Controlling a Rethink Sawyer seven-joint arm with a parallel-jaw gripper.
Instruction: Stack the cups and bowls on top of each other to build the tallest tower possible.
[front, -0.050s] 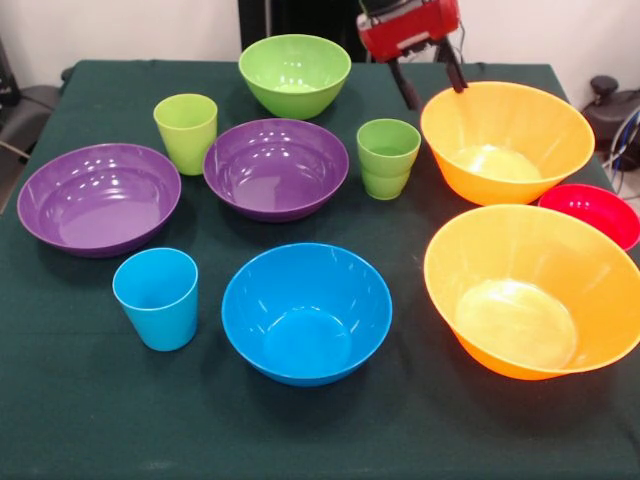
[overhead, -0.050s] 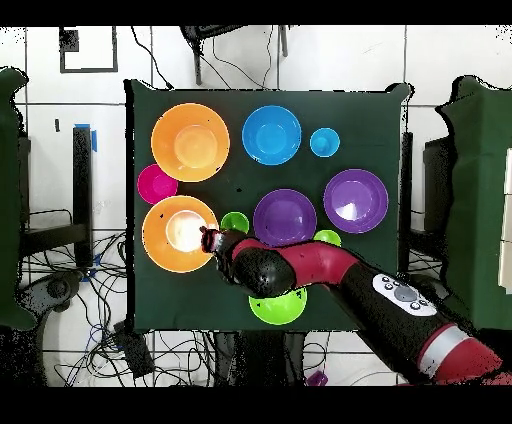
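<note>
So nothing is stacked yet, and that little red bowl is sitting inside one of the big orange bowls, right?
Not quite. Nothing is stacked yet, but the small red bowl sits on the table itself, tucked between the two big orange bowls, not inside either. The overhead view shows it most plainly, lying beside their rims.

Bench (front, -0.050s: 90, 420): covered edge to edge with a dark green cloth; surface flat, with faint creases near the front edge.
Floor (overhead, -0.050s: 330, 60): white tiles with dark grout lines, visible around the bench in the overhead view.
Cables (overhead, -0.050s: 160, 355): black, loosely tangled on the floor beside the bench corner.
Wall (front, -0.050s: 120, 25): plain white, behind the bench in the front view.
</note>
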